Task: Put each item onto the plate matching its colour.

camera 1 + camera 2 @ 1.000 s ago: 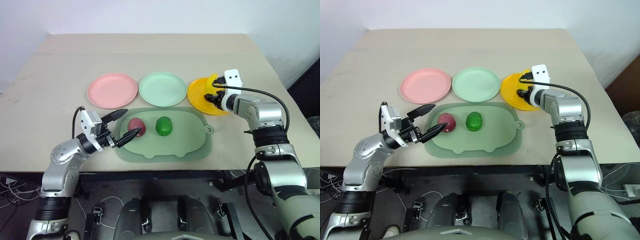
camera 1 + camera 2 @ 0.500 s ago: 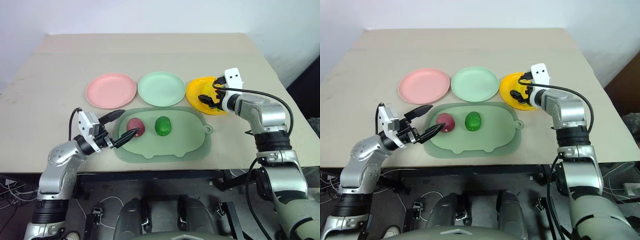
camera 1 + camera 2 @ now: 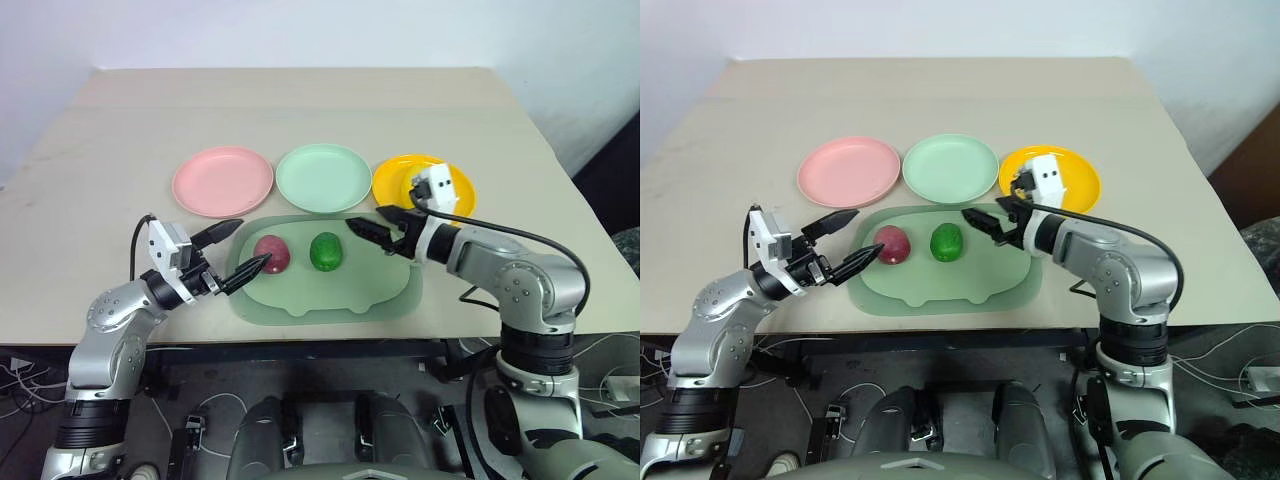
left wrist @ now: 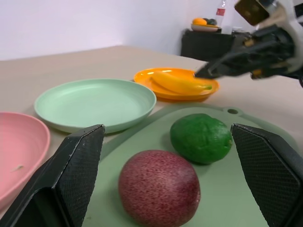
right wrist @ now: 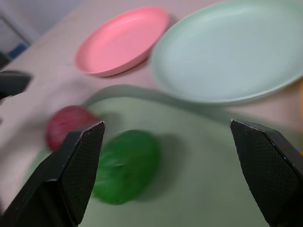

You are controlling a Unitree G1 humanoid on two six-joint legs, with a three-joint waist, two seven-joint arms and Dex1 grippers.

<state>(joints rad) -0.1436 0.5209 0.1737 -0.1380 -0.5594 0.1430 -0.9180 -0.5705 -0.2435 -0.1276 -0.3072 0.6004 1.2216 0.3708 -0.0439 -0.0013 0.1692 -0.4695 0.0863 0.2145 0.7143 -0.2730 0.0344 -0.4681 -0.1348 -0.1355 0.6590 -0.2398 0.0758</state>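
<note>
Both tools, left (image 3: 232, 254) and right (image 3: 385, 228), stood spread and empty over the tray's (image 3: 330, 296) ends; banana (image 4: 179, 83) lay on the yellow plate (image 3: 455, 178).

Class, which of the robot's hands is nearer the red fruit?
Left. The left hand has a fingertip beside the red fruit; the right hand hangs beyond the green fruit.

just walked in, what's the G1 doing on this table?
It's sorting toy fruit onto colour-matched plates. The curved yellow banana already lies on the round yellow plastic plate. The dark red oval fruit and glossy green oval fruit sit on the pale green rounded tray; the pink plate and mint green plate are empty. Both hands are open and empty: right hand near the green fruit, left hand beside the red one.
</note>
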